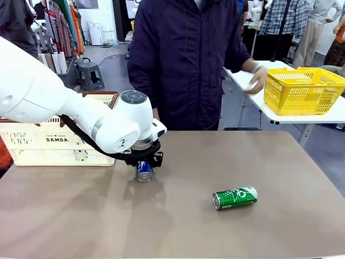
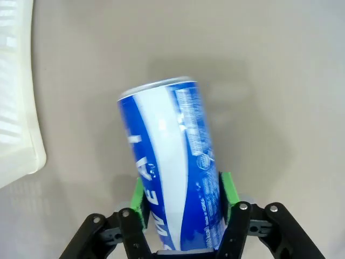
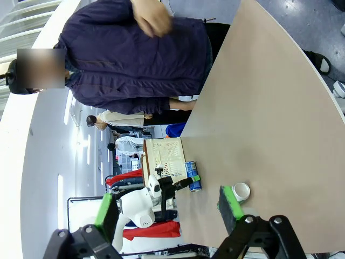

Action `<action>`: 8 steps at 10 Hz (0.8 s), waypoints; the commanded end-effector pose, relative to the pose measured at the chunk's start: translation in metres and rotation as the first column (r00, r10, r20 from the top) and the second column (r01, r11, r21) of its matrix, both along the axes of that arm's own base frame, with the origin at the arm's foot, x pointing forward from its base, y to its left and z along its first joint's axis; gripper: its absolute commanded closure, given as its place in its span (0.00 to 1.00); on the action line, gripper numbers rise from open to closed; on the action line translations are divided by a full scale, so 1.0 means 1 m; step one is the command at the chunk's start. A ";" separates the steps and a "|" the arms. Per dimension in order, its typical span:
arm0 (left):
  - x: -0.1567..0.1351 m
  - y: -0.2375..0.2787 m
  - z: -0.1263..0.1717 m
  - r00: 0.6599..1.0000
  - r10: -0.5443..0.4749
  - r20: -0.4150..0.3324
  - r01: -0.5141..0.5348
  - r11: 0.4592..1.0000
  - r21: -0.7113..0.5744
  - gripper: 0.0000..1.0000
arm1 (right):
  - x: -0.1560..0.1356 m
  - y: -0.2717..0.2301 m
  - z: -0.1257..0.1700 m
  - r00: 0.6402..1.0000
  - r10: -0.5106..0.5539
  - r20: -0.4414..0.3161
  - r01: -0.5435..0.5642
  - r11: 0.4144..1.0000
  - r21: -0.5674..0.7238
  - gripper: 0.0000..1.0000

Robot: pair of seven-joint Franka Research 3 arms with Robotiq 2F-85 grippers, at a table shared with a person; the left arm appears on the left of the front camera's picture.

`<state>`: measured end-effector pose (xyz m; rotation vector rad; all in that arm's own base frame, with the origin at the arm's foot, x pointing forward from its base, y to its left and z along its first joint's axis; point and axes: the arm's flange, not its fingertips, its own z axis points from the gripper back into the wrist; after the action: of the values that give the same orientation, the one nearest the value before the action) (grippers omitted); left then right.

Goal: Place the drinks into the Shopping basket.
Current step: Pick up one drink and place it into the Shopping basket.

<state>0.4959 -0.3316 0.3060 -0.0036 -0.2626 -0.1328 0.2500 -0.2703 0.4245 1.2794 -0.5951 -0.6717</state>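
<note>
At the far left of the table [image 1: 226, 156] sits the cream Shopping basket [image 1: 54, 148], DAMDA printed on its side. Just right of it the left gripper [image 2: 182, 194] is clamped on the blue and white can [image 1: 144, 172], green pads pressed to both flanks, low at the tabletop. Further right a green can [image 1: 235, 197] lies on its side, well apart. The right gripper [image 3: 167, 206] hangs above the table, fingers spread, nothing between them.

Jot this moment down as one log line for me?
left gripper: shut on blue and white can | right gripper: open | green can: lying on table | Shopping basket: on table, left
</note>
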 end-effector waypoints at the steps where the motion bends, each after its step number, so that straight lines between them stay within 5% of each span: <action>1: 0.003 -0.003 -0.004 1.000 0.015 0.024 -0.015 1.000 0.002 1.00 | -0.001 -0.001 0.001 1.000 0.011 0.008 -0.011 1.000 -0.010 0.00; 3: 0.001 -0.004 -0.003 1.000 -0.001 0.027 0.001 1.000 -0.003 1.00 | -0.001 -0.001 0.001 1.000 0.011 0.008 -0.011 1.000 -0.010 0.00; 5: -0.008 0.002 0.029 1.000 -0.027 -0.003 0.027 0.999 -0.038 1.00 | -0.001 -0.001 0.001 1.000 0.011 0.008 -0.011 1.000 -0.010 0.00; 8: -0.078 0.067 0.186 0.980 -0.190 -0.058 0.182 0.976 -0.122 1.00 | -0.001 -0.001 0.001 1.000 0.011 0.008 -0.011 1.000 -0.010 0.00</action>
<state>0.4517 -0.3123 0.4258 -0.1240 -0.2298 -0.2441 0.2502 -0.2703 0.4243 1.2793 -0.5943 -0.6718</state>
